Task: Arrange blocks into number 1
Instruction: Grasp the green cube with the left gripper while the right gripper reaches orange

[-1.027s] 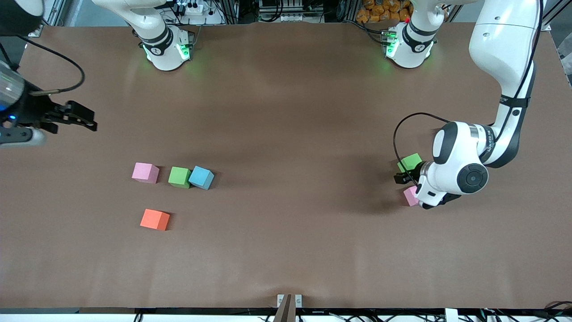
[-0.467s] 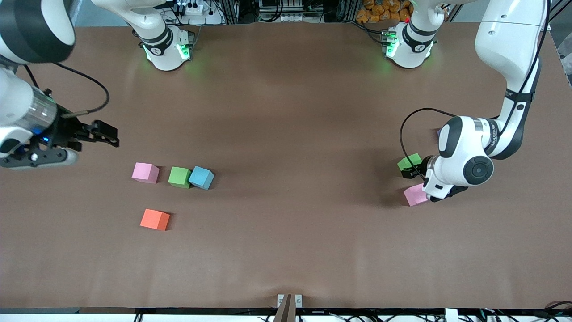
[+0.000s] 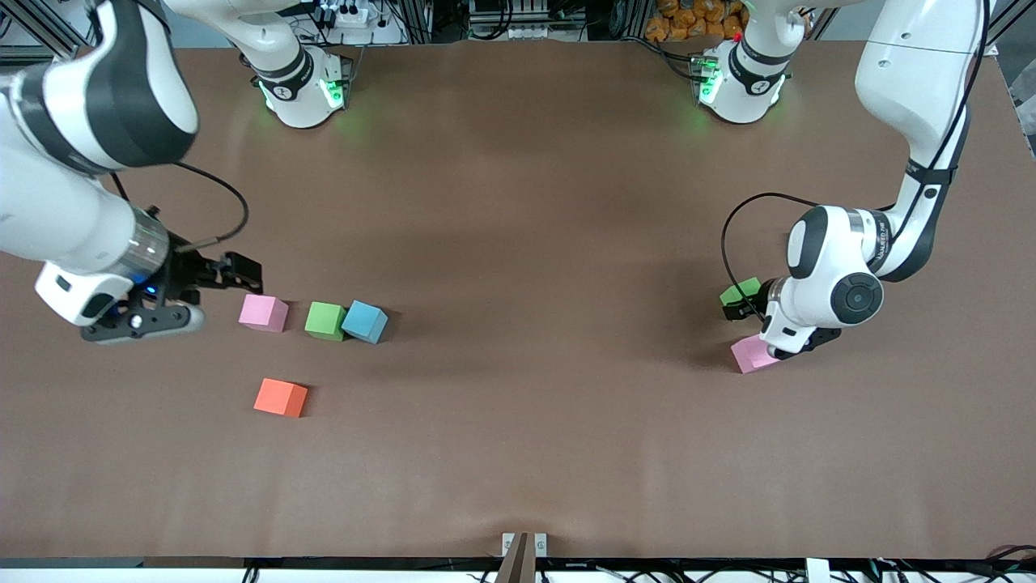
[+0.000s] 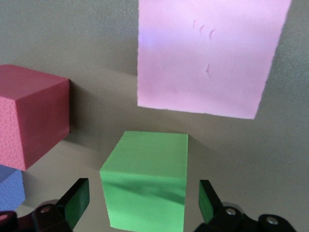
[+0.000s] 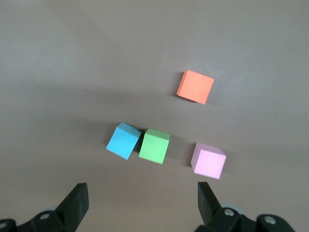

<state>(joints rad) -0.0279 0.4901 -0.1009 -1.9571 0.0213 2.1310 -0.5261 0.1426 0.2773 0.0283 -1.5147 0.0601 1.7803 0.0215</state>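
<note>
From the front, the right tool hangs open beside a pink block near the right arm's end of the desk; the left wrist view shows the left tool open around a green block; the right wrist view shows an orange block.

light: even, overhead | shadows: soft | focus: sharp | glare: none

Right end effector beside a pink block; left end effector over a green block.
</note>
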